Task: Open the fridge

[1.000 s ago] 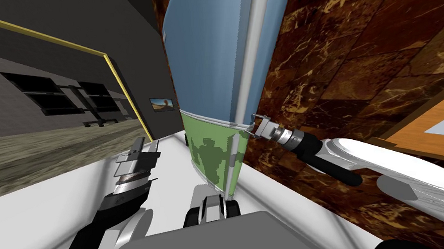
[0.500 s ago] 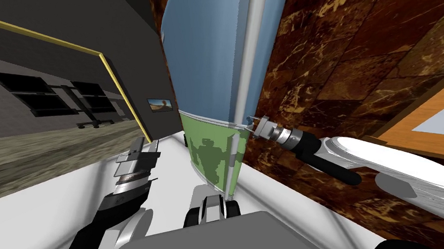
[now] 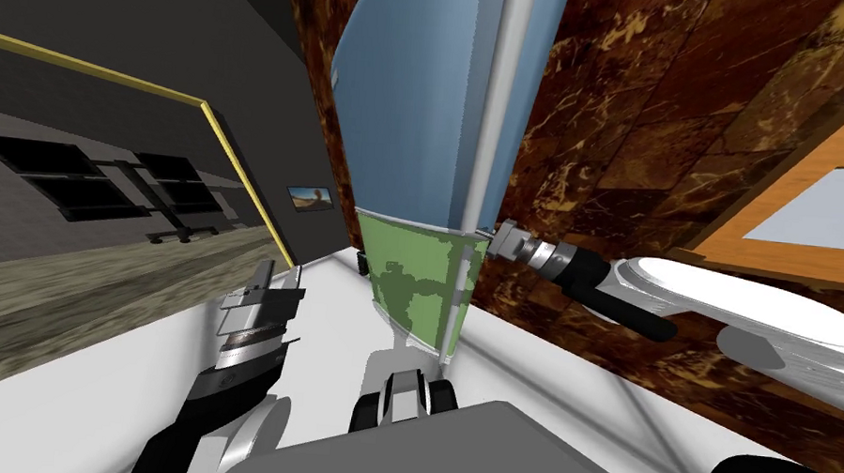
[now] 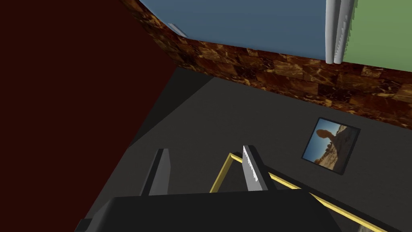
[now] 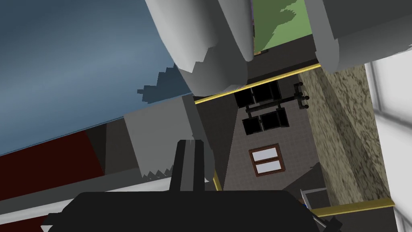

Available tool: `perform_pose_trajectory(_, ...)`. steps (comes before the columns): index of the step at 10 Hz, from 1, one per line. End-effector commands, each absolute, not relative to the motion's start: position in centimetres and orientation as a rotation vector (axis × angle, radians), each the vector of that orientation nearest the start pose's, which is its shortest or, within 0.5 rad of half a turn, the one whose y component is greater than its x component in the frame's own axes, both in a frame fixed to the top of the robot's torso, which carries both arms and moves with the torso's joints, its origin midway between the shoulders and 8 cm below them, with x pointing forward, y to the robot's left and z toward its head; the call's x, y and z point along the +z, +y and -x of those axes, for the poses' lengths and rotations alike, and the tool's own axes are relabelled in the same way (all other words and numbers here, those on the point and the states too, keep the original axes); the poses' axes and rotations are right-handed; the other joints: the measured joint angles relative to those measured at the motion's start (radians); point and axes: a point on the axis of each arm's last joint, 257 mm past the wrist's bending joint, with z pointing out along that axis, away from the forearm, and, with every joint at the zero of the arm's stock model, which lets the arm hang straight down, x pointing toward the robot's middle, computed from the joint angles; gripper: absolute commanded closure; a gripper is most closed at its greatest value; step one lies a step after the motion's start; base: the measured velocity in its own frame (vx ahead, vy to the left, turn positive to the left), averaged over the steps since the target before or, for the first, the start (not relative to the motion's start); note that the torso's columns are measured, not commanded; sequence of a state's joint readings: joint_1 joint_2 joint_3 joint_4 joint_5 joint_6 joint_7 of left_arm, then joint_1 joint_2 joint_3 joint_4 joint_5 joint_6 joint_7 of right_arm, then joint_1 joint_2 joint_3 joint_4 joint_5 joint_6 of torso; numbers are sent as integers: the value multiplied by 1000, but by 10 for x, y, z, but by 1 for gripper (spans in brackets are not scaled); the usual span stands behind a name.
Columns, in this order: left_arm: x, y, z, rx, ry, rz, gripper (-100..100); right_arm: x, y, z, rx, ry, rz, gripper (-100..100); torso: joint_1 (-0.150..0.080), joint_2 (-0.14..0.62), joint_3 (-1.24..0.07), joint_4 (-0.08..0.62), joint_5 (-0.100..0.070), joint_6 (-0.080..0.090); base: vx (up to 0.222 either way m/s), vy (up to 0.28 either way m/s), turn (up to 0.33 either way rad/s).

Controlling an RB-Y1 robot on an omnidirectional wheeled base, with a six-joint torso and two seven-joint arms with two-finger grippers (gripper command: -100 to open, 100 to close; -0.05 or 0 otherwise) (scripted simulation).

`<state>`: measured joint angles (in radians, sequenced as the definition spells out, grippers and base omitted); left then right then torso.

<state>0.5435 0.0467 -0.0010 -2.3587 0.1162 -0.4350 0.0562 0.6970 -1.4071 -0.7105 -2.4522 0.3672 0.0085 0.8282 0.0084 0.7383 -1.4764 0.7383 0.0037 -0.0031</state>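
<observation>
You had the fridge (image 3: 415, 186) right ahead of you against the brown marbled wall (image 3: 627, 123). Its blue upper door (image 3: 391, 123) looked closed above a green lower door (image 3: 412, 280), and the long grey handle (image 3: 494, 112) ran down the blue door's edge on the wall side. Your right gripper (image 5: 195, 149) sat at the handle's lower end, just where blue met green. Its two blades looked pressed together, tips up against the bar, and whether they had any real hold of it could not be told. Your left gripper (image 4: 205, 150) hung well away from the handle, on the side away from the wall, blades spread and holding nothing. Judged from this, the door would handle as a stiff, fairly heavy slab, hinged far from the handle and probably held at first by its seal. The handle looked a smooth, round, rigid bar, likely slippery for thin blades. You would have done best to spread them, close around the bar a little above its end, and pull in an arc.
</observation>
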Motion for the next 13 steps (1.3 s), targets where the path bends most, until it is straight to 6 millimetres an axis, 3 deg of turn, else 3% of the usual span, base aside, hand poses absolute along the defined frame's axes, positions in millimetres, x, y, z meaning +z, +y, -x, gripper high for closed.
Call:
perform_pose_trajectory(1,33,289,-335,-1414,584,739,0,110,-267,-405,-567,989,1141,100,4,-3,-2,1,2,-1,-143,284,-53)
perform_pose_trajectory(4,33,289,-335,-1414,584,739,0,110,-295,-417,-620,1031,1109,100,-1,-5,-4,-1,1,-3,-155,246,-15)
perform_pose_trajectory(5,33,289,-335,-1414,584,739,0,110,-295,-417,-620,1031,1109,100,1,-4,-3,-1,1,-1,-135,209,-28)
perform_pose_trajectory(7,33,289,-335,-1414,584,739,0,110,-323,-427,-674,1073,1076,100,0,-3,-2,-1,0,-1,-136,296,-37)
perform_pose_trajectory(10,33,289,-335,-1414,584,739,0,110,-338,-432,-701,1093,1059,100,-4,0,0,1,-1,0,-154,266,-18)
perform_pose_trajectory(11,33,289,-335,-1414,584,739,0,110,-352,-436,-728,1113,1042,100,-8,-1,0,1,-2,1,-96,229,-24)
perform_pose_trajectory(13,33,289,-335,-1414,584,739,0,110,-352,-436,-725,1113,1043,100,-7,0,0,0,-3,2,-78,148,-20)
